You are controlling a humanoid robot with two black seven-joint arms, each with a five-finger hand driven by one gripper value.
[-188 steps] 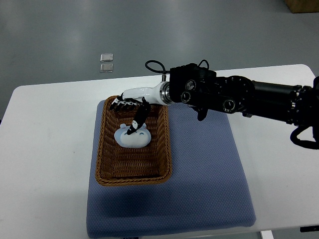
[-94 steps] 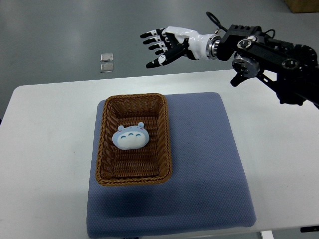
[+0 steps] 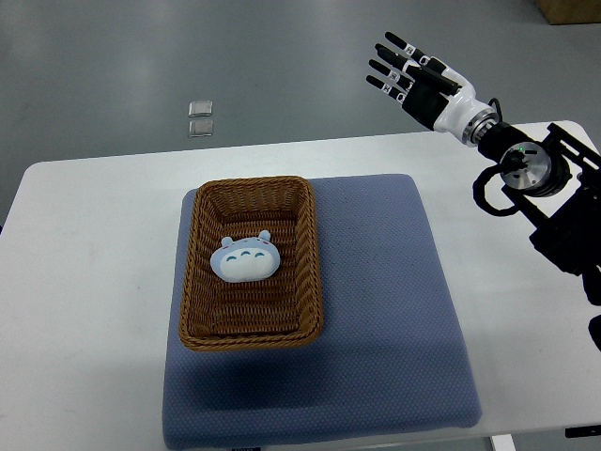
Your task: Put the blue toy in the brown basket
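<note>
Already done, apparently: blue toy (image 3: 246, 258) lying inside brown basket (image 3: 252, 339) on blue mat (image 3: 394, 319), away from basket walls. Right hand (image 3: 418, 80) raised well clear beyond table (image 3: 94, 282), fingers (image 3: 394, 45) spread wide, holding nothing. Left arm unseen.

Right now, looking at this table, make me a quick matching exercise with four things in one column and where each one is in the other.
Things:
1. blue toy
2. brown basket
3. right hand
4. blue mat

Places:
A. lying on the white table
B. raised beyond the table's far edge, fingers spread
C. inside the basket
D. on the mat's left part

Pairs: 1-C, 2-D, 3-B, 4-A
</note>
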